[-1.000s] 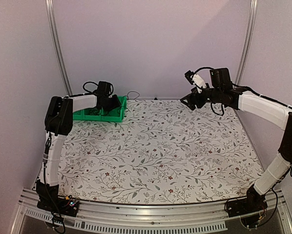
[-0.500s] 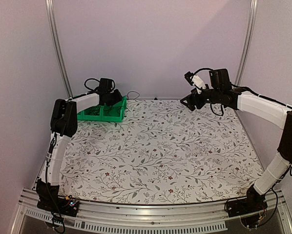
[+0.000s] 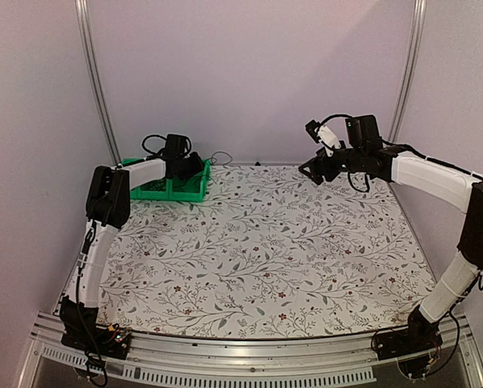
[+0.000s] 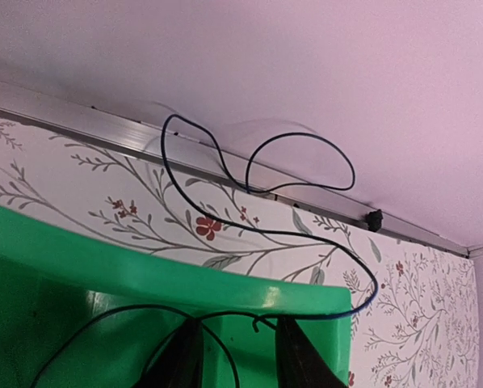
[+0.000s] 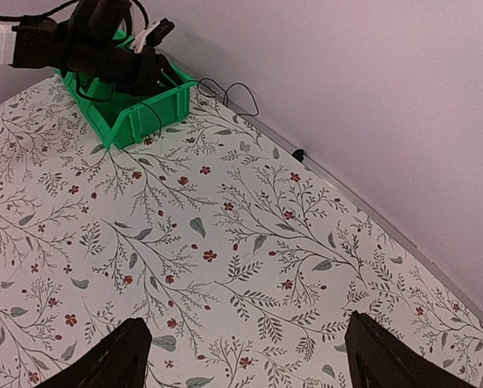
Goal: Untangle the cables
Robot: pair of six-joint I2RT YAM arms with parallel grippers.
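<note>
The cables are thin black wires that run from inside the green bin over its rim and loop across the table to the back rail. They also show in the top view and in the right wrist view. My left gripper is open inside the bin, and a wire crosses just past its fingertips. In the top view this gripper is at the bin's right end. My right gripper is wide open and empty, high over the back right of the table.
A small black plug sits on the aluminium rail at the back wall, also in the right wrist view. The bin stands in the far left corner. The floral table cover ends at metal rails and purple walls.
My left arm's elbow has swung to the right and its gripper has shifted a little toward the back over the bin. The right arm has barely moved.
</note>
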